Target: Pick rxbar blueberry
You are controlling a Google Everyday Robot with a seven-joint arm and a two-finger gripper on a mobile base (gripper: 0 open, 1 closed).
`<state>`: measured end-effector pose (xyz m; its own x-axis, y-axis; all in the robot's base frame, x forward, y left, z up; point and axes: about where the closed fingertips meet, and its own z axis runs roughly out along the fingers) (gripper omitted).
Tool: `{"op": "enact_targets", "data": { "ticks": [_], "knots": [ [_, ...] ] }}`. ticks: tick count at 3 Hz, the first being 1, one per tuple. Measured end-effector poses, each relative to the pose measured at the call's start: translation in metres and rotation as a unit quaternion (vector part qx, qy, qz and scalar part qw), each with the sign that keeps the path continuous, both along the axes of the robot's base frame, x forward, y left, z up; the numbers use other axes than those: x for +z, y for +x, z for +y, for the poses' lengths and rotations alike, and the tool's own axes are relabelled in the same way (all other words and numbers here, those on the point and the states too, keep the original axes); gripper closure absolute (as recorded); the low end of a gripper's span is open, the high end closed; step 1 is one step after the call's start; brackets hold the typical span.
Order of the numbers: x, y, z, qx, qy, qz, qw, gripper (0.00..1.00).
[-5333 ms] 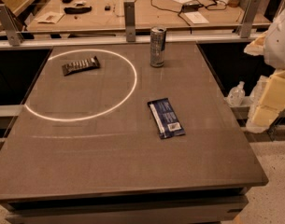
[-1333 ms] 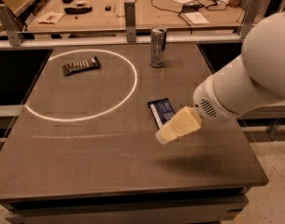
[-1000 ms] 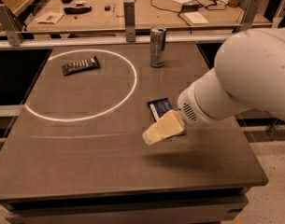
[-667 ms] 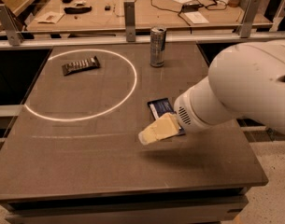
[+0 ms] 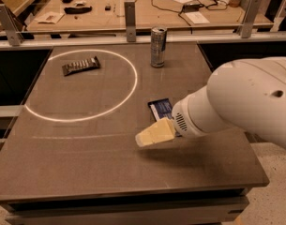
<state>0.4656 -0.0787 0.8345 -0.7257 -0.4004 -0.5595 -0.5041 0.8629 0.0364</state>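
Soda can [image 5: 158,47] sat well beyond the gripper [image 5: 149,136] over the table [image 5: 86,172]; dark shiny bar [image 5: 81,65] lay far to its left, inside a white ring [image 5: 133,86].

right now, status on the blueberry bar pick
Gripper low over the table, just in front of the blue bar. Blue bar flat, part hidden by arm, not lifted. Can and brown bar well clear.

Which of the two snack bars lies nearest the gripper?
The blue rxbar blueberry, outside the white circle, beside the gripper at mid-table; the dark bar lies inside the circle.
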Motion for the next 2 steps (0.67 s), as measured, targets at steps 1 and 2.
{"op": "enact_targets", "data": {
  "ticks": [1,2],
  "knots": [
    [-0.0052,-0.0014,0.0033,-0.006,0.012,-0.005,0.9999,0.00],
    [-0.0112,-0.0011,0.0083,0.007,0.018,-0.021,0.9996,0.00]
  ]
}}
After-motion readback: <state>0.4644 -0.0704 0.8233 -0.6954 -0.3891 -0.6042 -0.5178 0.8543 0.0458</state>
